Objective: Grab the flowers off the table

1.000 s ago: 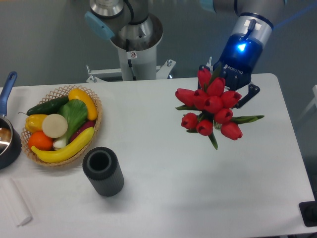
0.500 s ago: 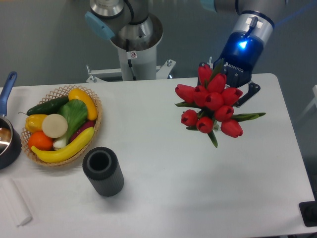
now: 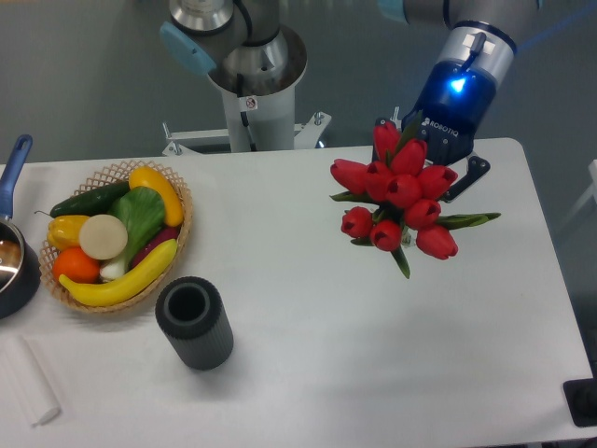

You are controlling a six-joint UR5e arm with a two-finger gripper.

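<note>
The flowers (image 3: 401,201), a bunch of red tulips with green leaves, hang over the right part of the white table (image 3: 308,355), blossoms facing the camera. Their stems are hidden behind the blossoms. My gripper (image 3: 431,170), with a blue body and a lit blue light, sits directly behind the bunch and is shut on it. Only the dark finger links (image 3: 474,174) show at the sides of the bunch. No part of the bunch visibly touches the tabletop.
A wicker basket (image 3: 184,229) of fruit and vegetables stands at the left. A dark grey cylinder (image 3: 193,322) stands in front of it. A blue-handled pan (image 3: 13,252) is at the left edge, a white folded cloth (image 3: 26,381) at front left. The arm's base (image 3: 252,84) stands behind the table.
The gripper and the flowers have shifted very slightly up and to the right since one second ago, then held still. Nothing else has moved.
</note>
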